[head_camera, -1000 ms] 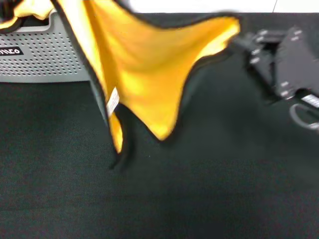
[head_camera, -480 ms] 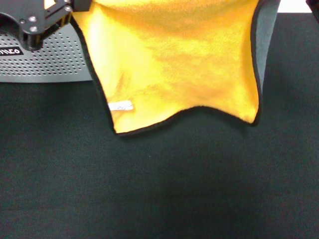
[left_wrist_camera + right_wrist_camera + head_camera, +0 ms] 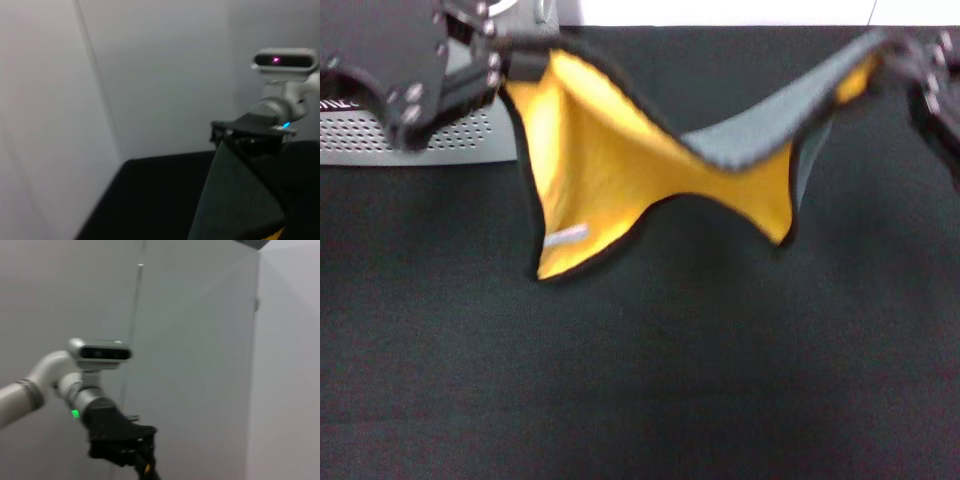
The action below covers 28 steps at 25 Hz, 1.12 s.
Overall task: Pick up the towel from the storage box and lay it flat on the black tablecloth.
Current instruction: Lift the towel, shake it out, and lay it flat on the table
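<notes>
Left end effector (image 3: 520,68) is clenched on one top corner of the towel (image 3: 620,170); right end effector (image 3: 900,60) is clenched on the opposite top corner. The two sit well apart, near the far part of the head view, with the towel strung between them in the air.

Nearest the camera: bare black tablecloth (image 3: 640,380) covering the surface, below and in front of both end effectors. Towel is not lying on it; whether its lowest corners touch the cloth cannot be told.

Between the end effectors: top edge of the towel sags in the middle and folds over, showing the grey back face (image 3: 760,135) on the side toward the right end effector. The yellow-orange face hangs below the left end effector, black piping along the edge. Two lower corners hang down, one beneath the left end effector, one nearer the right. Small white tag (image 3: 566,236) sits close to the lower corner under the left end effector.

Behind and outboard of the left end effector: storage box (image 3: 460,135), perforated grey wall partly hidden by that arm, standing on the tablecloth.

Left wrist view: right end effector (image 3: 250,137) seen across, grey towel back running from it. Right wrist view: left end effector (image 3: 132,450) seen against a plain wall (image 3: 200,340).
</notes>
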Motion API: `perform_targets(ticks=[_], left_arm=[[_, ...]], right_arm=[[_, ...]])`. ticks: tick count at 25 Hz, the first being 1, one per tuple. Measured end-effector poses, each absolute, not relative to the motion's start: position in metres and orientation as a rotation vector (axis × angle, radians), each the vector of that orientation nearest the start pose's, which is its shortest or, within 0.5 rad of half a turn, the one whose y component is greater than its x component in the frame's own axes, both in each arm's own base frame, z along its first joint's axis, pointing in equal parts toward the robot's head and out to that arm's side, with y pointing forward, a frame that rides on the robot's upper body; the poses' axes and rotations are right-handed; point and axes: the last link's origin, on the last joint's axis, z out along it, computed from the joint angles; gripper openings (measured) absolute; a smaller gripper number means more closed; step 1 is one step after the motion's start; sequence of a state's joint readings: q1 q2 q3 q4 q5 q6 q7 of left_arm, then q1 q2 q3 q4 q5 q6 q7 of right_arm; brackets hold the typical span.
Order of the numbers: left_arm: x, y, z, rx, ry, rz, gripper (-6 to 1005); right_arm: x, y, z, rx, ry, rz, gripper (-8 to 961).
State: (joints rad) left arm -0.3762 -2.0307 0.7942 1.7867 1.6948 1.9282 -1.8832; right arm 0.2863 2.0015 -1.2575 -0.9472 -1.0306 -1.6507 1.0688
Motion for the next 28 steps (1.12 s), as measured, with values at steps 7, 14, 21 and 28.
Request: perform_targets(ticks=[7, 14, 21, 28], left_arm=[[-0.145, 0.221, 0.177, -2.793, 0.149, -0.691, 14], [-0.16, 0.251, 0.152, -2.83, -0.027, -0.583, 14], [-0.204, 0.326, 0.101, -2.862, -0.422, -0.315, 14], [-0.218, 0.354, 0.092, -2.8, -0.503, -0.068, 15]], right_arm=[[0.181, 0.237, 0.072, -2.586, -0.131, 1.465, 17], [0.19, 0.273, 0.037, -2.719, 0.114, 1.249, 18], [0.197, 0.324, -0.018, -2.8, 0.282, 0.951, 19], [0.207, 0.342, -0.018, -2.728, 0.293, 0.826, 21]])
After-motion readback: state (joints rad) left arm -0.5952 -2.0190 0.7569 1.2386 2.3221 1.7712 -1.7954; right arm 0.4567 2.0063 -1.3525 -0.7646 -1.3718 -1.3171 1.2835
